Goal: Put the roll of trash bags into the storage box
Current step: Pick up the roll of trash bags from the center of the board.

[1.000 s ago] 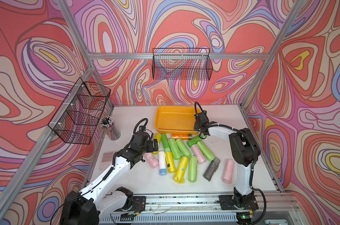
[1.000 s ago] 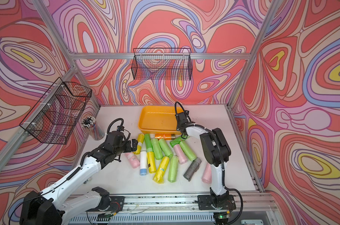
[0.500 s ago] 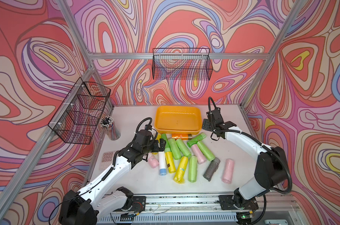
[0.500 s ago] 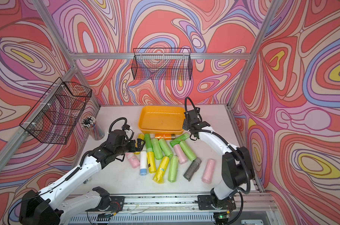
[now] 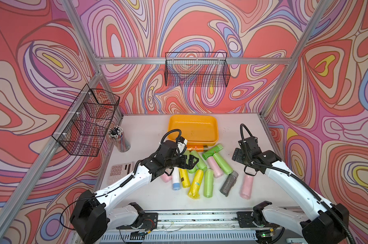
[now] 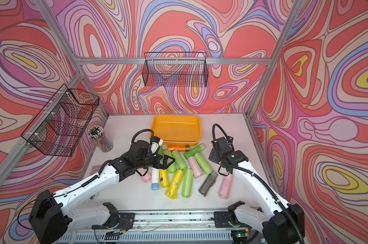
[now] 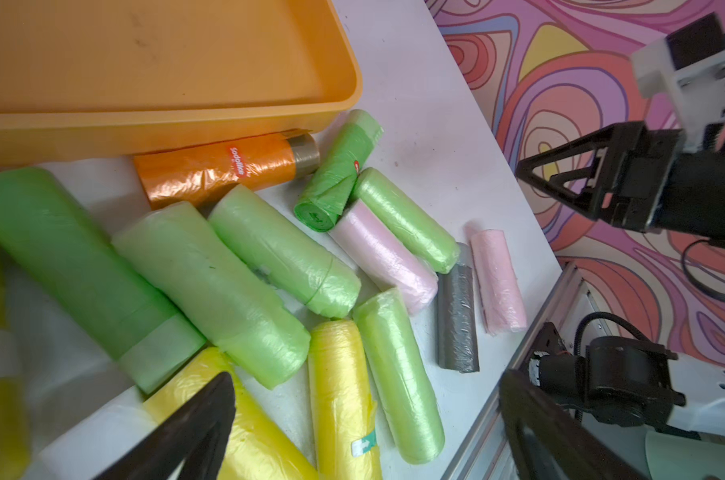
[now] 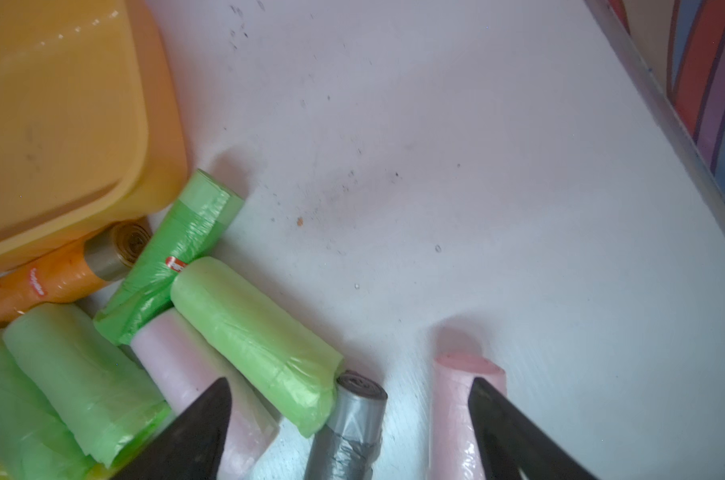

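Your left gripper (image 5: 189,163) hangs over the green rolls (image 5: 202,163) with its fingers spread wide and nothing between them. Your right gripper (image 5: 236,156) is also spread wide and bare, above the table (image 5: 145,131) just right of the heap. The rolls of trash bags (image 5: 208,179) all lie on the table in front of the storage box (image 5: 200,141), outside it: the orange roll (image 5: 196,147) rests against its front wall, and a pink roll (image 5: 246,187) lies just beside the gray roll (image 5: 228,183).
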Robot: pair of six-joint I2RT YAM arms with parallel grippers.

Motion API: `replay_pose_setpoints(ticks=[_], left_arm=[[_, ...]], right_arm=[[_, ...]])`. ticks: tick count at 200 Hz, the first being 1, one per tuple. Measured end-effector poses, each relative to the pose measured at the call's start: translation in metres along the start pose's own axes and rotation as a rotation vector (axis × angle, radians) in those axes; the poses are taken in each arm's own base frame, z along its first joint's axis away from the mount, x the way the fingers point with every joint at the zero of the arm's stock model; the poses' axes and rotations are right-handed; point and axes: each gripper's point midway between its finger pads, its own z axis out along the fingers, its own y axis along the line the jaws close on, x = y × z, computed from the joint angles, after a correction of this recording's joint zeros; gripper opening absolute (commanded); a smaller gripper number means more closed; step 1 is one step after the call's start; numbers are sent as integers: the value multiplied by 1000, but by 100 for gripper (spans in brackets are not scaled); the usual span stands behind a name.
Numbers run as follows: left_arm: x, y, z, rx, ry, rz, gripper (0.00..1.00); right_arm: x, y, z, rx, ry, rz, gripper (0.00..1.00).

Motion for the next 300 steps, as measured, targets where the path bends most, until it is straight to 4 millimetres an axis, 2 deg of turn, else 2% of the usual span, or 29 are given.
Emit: replay_pose_setpoints(ticks=[10,30,72,143,170,183,192,258,300], left_arm=[[-1,-3,1,19,1,1,100],[-3,-10,2,51,-4,4,100],[-3,-14,4,76,0,4,100],[-5,-18,5,101,-3,-9,100],[-7,-21,6,116,-9,-18,100],[-8,-23,6,123,-11,-23,100],[-8,-23,6,127,-11,-23,100],[-9,-25,6,139,-13,-30,100],[-9,-26,6,140,-13,-30,100]], right_arm=[[12,-7,1,10,30,17,98],[25,-16,-1,20,65,52,98],[33,-26,-10,32,75,106,98],[59,-46,-2,90,122,132,98],[72,-53,4,112,150,132,96],[76,-56,6,115,157,136,87],[78,-56,6,116,160,142,85],[88,-59,14,131,189,156,83],[87,-56,21,141,189,167,80]])
